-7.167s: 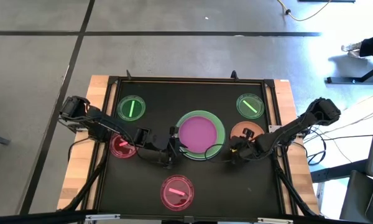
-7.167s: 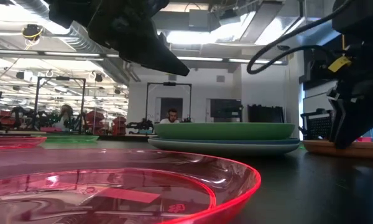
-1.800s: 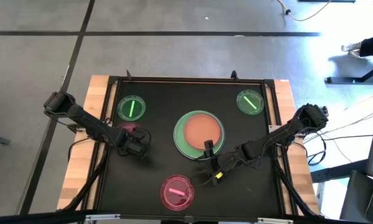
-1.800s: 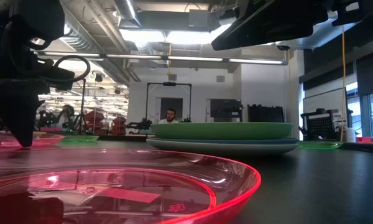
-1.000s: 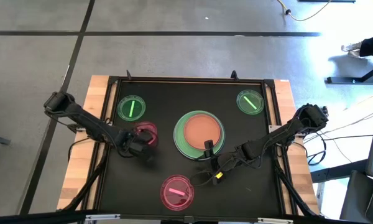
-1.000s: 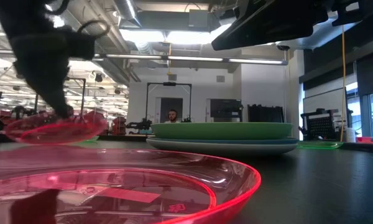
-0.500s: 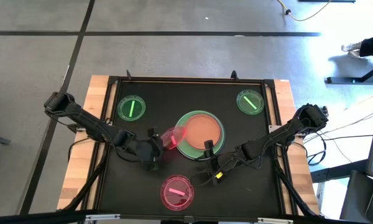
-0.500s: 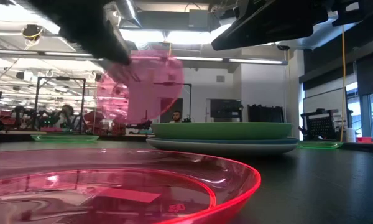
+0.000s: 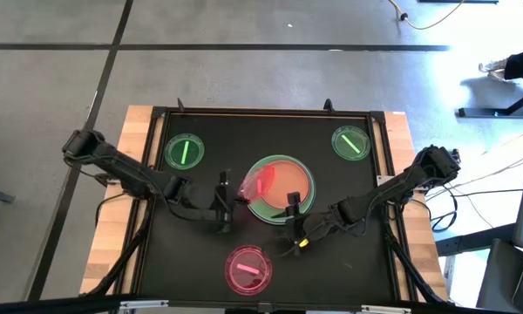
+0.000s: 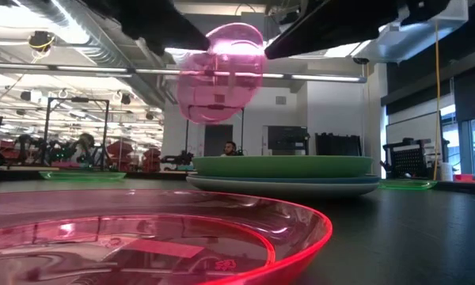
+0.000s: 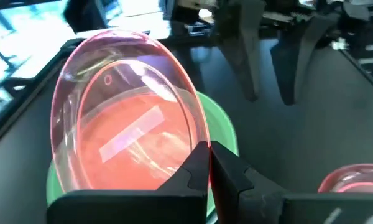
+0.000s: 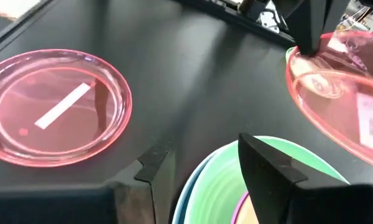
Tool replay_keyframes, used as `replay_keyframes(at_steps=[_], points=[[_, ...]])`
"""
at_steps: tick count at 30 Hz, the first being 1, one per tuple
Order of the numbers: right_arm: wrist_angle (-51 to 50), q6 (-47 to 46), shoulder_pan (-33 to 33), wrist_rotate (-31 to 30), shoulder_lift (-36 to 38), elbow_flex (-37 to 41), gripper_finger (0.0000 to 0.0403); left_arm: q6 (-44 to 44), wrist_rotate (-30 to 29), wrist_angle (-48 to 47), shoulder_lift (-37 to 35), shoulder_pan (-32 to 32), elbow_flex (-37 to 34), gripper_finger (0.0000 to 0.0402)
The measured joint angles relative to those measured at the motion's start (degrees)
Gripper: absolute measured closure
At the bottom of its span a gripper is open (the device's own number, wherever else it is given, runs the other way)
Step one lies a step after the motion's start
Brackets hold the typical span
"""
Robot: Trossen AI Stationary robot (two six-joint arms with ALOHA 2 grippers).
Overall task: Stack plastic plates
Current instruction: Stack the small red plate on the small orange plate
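Since half a second before, the left gripper (image 9: 231, 199), clamped on the pink-red plate (image 9: 260, 182), had held it, tilted, over the stack's (image 9: 302, 197) near-left edge, right gripper (image 9: 291, 234) open beside.

a: any writing to read on the plates or the tabletop (image 9: 200, 253)?

b: none that can be made out. the pink-red plate (image 12: 57, 107) at six o'clock carries a pale strip label, and so does the lifted pink-red plate (image 11: 127, 134), but both strips look blank.

a: and the small mark on the near plate's wall in the low view?

b: there is a tiny embossed mark on it, too small to read. the green plate (image 9: 184, 152) at ten o'clock shows only a plain strip.
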State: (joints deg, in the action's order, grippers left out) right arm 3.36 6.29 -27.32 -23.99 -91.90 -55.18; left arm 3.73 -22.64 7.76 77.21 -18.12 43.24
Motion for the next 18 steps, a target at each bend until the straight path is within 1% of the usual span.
replay_keyframes(at_steps=[3, 6, 9, 13, 18], points=[[-5.3, -0.3, -1.6, -0.5, 0.8, -2.1, 0.0237, -2.3, 3.6, 2.7, 2.2, 1.2, 0.0, 0.0401], [-10.5, 0.0, -5.3, -3.3, 2.6, -4.6, 0.0237, -4.0, 4.1, 5.7, 5.7, 2.3, 0.0, 0.0401], [-14.7, 0.2, -9.6, -7.3, 5.2, -5.9, 0.0237, -6.8, 4.2, 10.0, 9.0, 3.3, 0.0, 0.0401], [-18.8, 0.1, -14.4, -14.2, 8.1, -5.9, 0.0237, -11.7, 4.3, 16.5, 12.6, 3.9, 0.2, 0.0401], [-21.7, -0.5, -17.2, -22.0, 9.2, -5.9, 0.0237, -14.8, 4.3, 15.9, 18.6, 5.6, 5.0, 0.0401]])
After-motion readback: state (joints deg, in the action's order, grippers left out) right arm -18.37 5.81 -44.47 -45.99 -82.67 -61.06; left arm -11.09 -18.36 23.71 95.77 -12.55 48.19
